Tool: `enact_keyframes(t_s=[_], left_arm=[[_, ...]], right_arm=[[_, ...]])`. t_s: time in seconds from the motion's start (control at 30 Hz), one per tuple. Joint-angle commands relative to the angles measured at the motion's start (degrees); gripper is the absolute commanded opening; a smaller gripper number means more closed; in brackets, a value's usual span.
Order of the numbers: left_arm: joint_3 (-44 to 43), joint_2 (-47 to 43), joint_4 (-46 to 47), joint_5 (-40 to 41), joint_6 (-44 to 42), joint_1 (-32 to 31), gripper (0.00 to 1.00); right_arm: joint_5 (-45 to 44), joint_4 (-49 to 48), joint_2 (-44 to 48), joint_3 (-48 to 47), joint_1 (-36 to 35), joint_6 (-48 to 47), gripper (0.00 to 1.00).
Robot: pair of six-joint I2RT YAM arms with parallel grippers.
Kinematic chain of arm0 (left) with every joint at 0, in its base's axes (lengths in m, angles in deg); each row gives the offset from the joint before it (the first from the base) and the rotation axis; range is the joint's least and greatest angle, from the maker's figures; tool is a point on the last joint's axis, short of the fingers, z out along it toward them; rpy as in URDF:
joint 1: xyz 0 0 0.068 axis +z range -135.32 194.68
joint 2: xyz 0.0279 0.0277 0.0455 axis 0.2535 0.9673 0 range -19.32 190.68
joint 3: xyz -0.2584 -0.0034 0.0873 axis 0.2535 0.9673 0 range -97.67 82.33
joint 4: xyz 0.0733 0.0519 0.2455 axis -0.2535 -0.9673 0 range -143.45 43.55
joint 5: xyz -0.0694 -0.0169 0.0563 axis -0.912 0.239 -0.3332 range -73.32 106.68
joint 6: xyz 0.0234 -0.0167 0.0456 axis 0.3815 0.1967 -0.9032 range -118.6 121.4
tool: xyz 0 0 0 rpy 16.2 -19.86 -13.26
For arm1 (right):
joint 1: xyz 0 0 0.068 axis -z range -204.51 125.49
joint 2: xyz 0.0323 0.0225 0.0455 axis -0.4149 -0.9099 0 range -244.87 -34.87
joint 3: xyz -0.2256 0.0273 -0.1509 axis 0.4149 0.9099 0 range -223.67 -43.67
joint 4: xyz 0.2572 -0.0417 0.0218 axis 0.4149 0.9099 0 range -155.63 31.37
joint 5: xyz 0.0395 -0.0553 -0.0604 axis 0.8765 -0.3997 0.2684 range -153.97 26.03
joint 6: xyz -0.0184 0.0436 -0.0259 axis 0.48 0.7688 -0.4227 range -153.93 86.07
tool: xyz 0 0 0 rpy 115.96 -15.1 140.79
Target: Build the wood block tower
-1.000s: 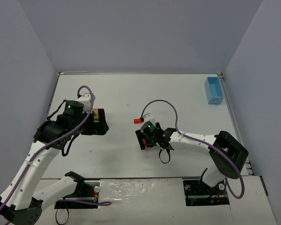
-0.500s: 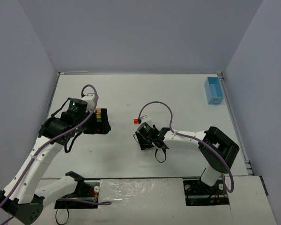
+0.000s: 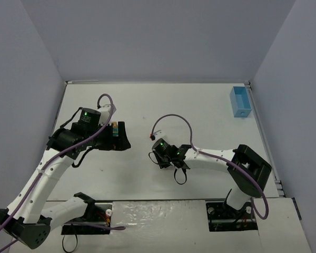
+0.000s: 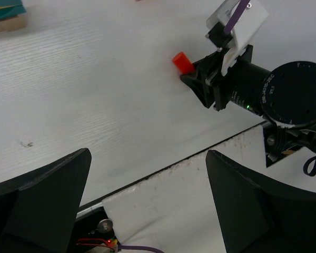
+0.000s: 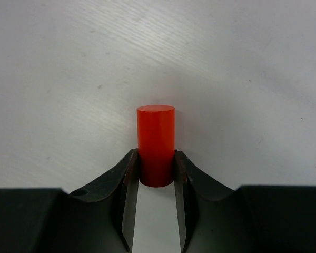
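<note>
Pinching a red cylinder (image 5: 156,138) between its two pads (image 5: 129,176), the right gripper (image 3: 152,142) sits just left of centre in the top view. In the right wrist view the cylinder stands upright on the white table (image 3: 200,110), one pad touching each side of its lower half. Whether its base rests on the table or is lifted cannot be told. The left wrist view shows the same cylinder in the upper middle of the frame, projecting from the dark fingertips of the right gripper.

The left gripper (image 4: 147,158) is spread wide and holds nothing; its fingers (image 4: 47,190) fill the lower corners of its own view. In the top view it lies at centre left, just beside the tower (image 3: 114,128), which it partly hides. Only yellow, teal and tan show there, and teal over tan at the upper left corner of the left wrist view. Tower and cylinder are well apart. A light-blue bin (image 3: 240,101) stands at the upper right, near the table's edge.
</note>
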Motion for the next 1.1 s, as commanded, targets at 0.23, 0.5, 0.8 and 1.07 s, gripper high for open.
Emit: enact_keyframes(t_s=[0.23, 0.5, 0.8, 1.07], left_arm=[[-11.10, 3.16, 4.71, -16.33, 3.21, -0.20, 0.88], [-11.61, 4.72, 12.54, -14.29, 7.75, -5.87, 0.88], [-10.73, 5.53, 16.66, -10.93, 11.66, -10.07, 0.76], [-8.85, 6.29, 16.57, -9.73, 12.36, -11.53, 0.60]], right_arm=[[6.07, -9.97, 28.54, -3.21, -4.87, -19.10, 0.00], [14.04, -15.32, 33.82, -5.07, -4.87, -21.48, 0.00], [15.19, -17.42, 34.97, -3.93, -4.79, -21.02, 0.00], [14.16, -17.77, 35.48, -2.98, -4.87, -20.77, 0.01]])
